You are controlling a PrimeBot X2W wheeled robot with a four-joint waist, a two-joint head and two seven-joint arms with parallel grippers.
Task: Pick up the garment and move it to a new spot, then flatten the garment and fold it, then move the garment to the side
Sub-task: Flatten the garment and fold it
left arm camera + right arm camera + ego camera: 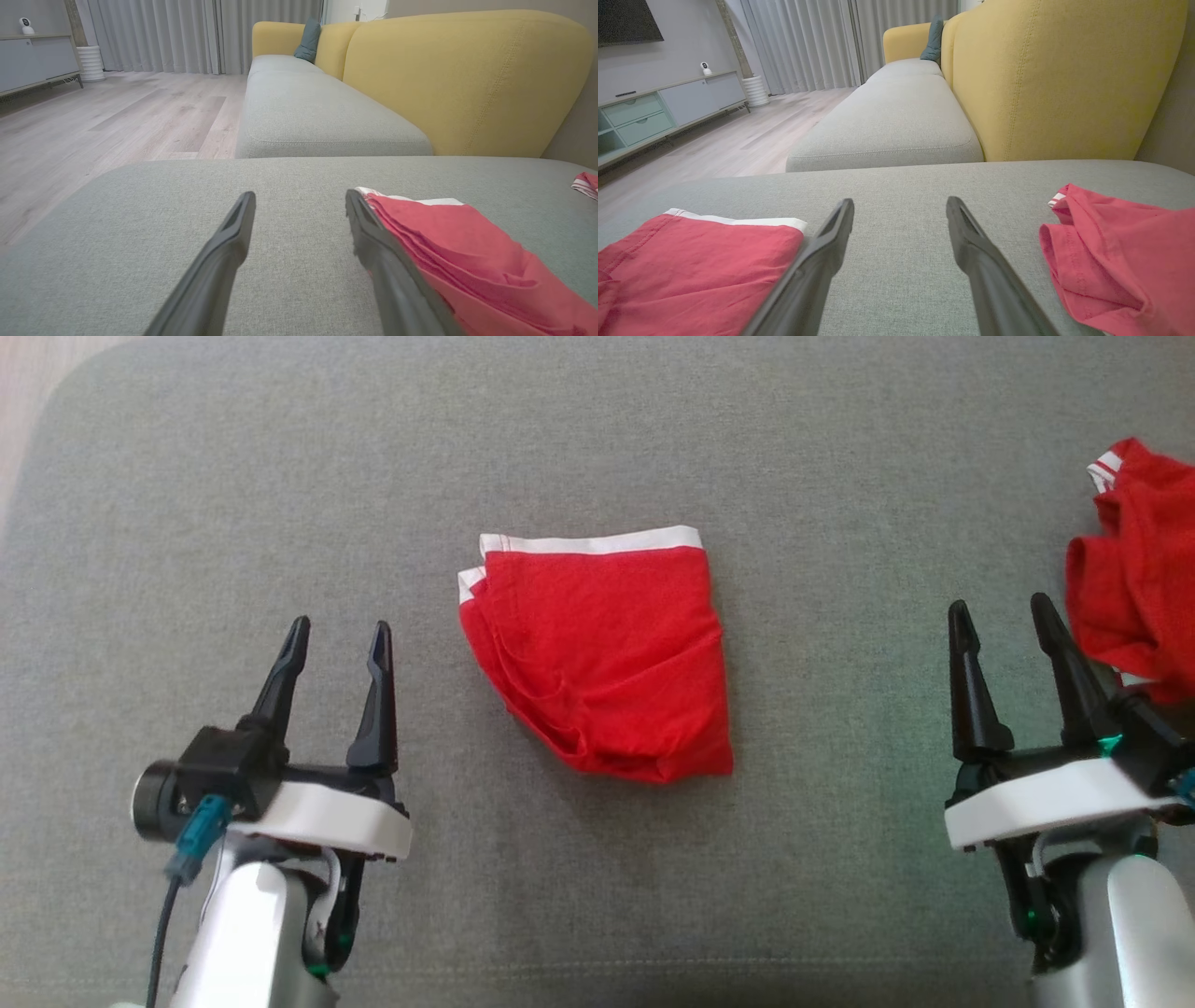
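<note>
**Pincers Spread, Folded Garment Between Them**

Left pincer [340,625] and right pincer [999,605] sit lowest in the head view. Each has its two dark fingers spread with nothing between them. Both stand over the grey sofa cushion [187,523], fingers pointing away from the robot.

The folded garment [602,653] is red, with a white waistband [588,541] along its far edge. It lies flat in layers on the cushion, between the two pincers and touching neither. It is near the left pincer's inner finger and farther from the right pincer.

The stacked edges on the garment's left side suggest that folding is complete. The probable remaining step is moving it to the side.

Spread fingers suit that step: either pincer can descend on an edge and pinch at once. The left pincer is closer to the stacked edges, so a pinch there would likely capture all layers.

A crumpled red garment [1134,588] lies at the cushion's right edge, just beside the right pincer's outer finger. The two items should be kept apart during the move.
</note>
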